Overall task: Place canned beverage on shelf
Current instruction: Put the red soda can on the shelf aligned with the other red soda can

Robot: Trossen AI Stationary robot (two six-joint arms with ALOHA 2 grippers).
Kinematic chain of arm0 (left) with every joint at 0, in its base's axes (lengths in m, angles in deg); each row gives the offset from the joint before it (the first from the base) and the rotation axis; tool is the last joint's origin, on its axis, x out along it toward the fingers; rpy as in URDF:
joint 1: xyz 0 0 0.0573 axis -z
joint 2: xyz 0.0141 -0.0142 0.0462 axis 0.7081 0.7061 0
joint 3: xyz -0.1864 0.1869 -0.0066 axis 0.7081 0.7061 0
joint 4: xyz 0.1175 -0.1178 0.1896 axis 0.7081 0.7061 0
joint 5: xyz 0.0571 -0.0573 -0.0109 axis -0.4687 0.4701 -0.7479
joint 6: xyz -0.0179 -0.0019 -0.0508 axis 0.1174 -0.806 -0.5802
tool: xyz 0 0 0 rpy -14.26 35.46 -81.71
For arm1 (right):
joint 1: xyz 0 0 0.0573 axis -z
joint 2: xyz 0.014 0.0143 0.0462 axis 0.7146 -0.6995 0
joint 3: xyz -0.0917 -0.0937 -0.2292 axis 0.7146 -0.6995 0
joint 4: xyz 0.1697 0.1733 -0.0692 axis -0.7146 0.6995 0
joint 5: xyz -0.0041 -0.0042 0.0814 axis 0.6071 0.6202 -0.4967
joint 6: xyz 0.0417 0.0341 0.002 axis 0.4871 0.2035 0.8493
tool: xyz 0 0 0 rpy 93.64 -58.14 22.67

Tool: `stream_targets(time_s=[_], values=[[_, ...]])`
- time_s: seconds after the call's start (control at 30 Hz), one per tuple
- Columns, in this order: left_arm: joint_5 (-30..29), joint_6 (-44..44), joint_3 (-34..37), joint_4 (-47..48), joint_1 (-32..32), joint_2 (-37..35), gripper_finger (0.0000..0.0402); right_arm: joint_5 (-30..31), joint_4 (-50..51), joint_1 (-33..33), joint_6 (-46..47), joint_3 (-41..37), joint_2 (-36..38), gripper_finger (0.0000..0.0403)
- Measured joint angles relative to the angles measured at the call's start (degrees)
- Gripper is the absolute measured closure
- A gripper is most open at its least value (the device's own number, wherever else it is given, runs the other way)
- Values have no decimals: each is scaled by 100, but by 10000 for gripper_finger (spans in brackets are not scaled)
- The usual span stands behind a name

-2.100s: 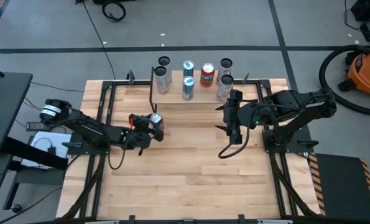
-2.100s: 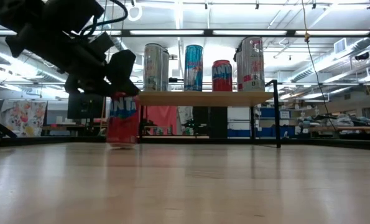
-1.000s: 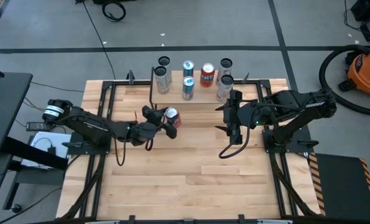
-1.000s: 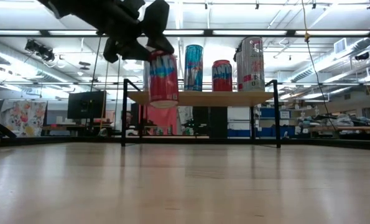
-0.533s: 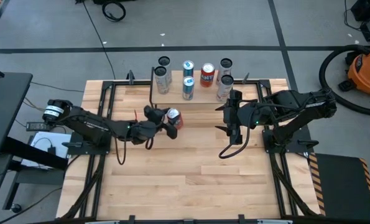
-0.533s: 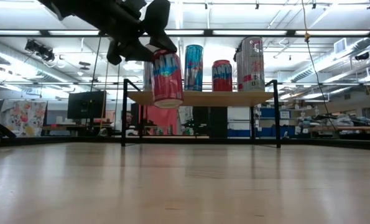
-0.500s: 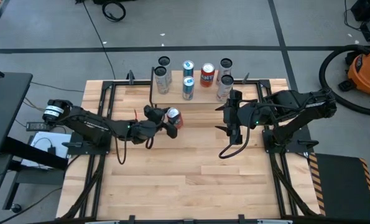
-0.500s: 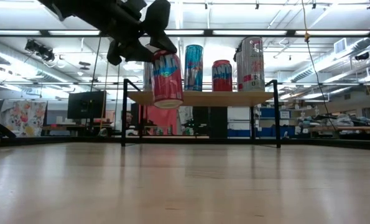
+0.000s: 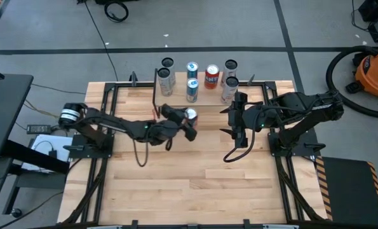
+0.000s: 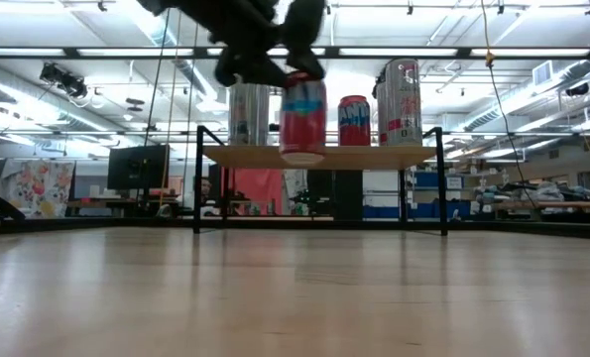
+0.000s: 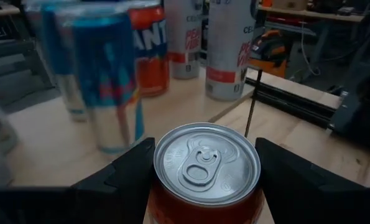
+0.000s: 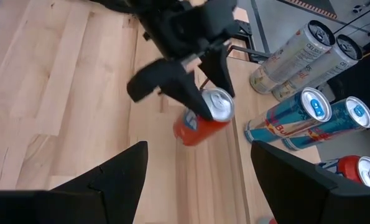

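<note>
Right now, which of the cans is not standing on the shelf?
The red can held in the left gripper. It hangs in the air at the shelf's front edge; all others stand on the board.

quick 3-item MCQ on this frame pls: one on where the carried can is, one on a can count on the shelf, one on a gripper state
1. Where is the red can?
A. standing on the tabletop
B. held in the air at the shelf's front edge
C. lying on the floor

2. How many cans stand on the shelf?
A. three
B. seven
C. nine

3. What state is the left gripper in?
A. shut on the red can
B. open and empty
C. resting flat on the table

Answers:
1 B: the low view shows the can off the table, level with the shelf board.
2 B: the high view shows seven can tops on the board, in two rows.
3 A: the left wrist view has a finger on each side of the can; the right gripper waits open and empty beside the shelf.
</note>
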Motion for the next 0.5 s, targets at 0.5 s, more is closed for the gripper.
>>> stream_targets(time_s=[0.5], values=[[81, 441, -1670, 187, -345, 886, 155, -142, 7, 0, -143, 0, 0, 108]])
